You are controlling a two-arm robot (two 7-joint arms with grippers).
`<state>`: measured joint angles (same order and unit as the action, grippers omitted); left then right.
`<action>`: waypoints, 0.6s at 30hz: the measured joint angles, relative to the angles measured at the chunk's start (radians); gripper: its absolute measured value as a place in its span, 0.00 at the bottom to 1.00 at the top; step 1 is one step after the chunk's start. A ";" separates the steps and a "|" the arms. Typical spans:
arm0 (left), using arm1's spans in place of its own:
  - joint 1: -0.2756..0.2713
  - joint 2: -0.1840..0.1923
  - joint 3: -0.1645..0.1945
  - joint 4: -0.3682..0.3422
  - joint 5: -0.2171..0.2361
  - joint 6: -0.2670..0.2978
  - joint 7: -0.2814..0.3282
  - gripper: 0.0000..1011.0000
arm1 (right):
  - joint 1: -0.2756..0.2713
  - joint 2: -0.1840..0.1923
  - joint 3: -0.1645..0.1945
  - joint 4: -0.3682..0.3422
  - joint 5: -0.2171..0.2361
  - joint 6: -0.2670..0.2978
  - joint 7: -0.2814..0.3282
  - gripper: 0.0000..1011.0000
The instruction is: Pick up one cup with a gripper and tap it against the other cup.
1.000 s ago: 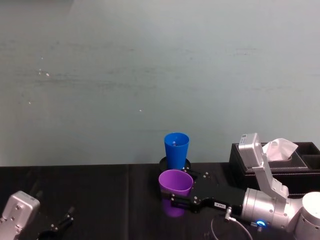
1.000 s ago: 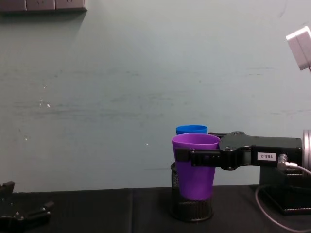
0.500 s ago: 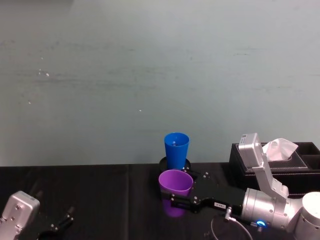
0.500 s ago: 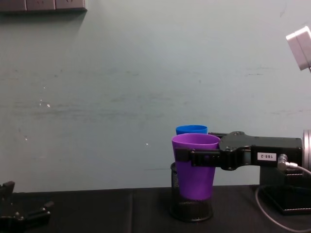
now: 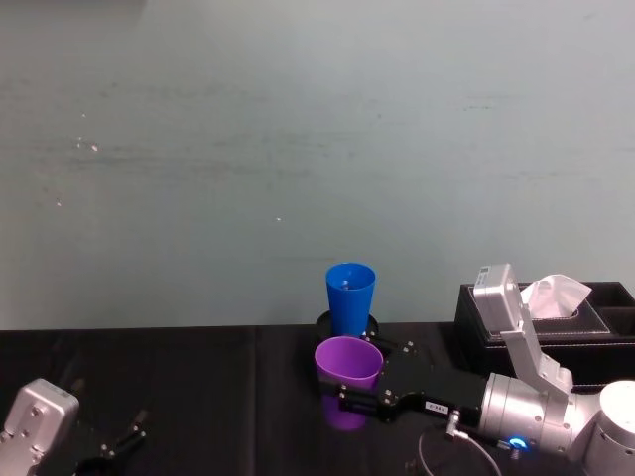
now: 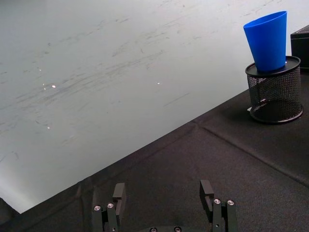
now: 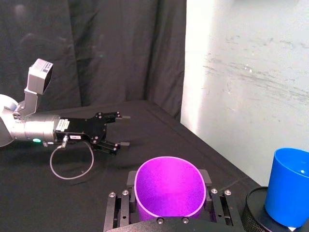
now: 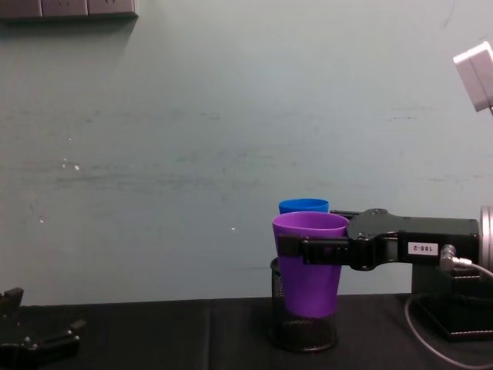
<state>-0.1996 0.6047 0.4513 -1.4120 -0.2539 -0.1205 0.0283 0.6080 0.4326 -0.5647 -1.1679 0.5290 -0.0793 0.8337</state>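
I have the purple cup (image 5: 349,363) clamped upright, mouth up, in my right gripper (image 5: 353,377), held in the air. The bright blue cup (image 5: 350,297) stands upright on top of the upturned black mesh holder (image 6: 275,96) just behind it, near but apart, with its rim a little higher.

smooth plastic purple cup (image 5: 348,363) and blue cup (image 5: 350,299), matt cloth (image 5: 198,397).

A black wire-mesh pen holder (image 6: 274,94) is set on the black-clothed bench (image 6: 193,164), a tissue box (image 5: 600,347) being seen to its right.
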 joint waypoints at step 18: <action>0.000 0.000 0.000 0.000 0.000 0.000 0.000 0.99 | 0.000 0.000 0.000 0.000 0.000 0.000 0.000 0.75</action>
<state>-0.1996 0.6047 0.4514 -1.4120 -0.2539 -0.1206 0.0283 0.6080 0.4326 -0.5647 -1.1680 0.5290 -0.0793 0.8336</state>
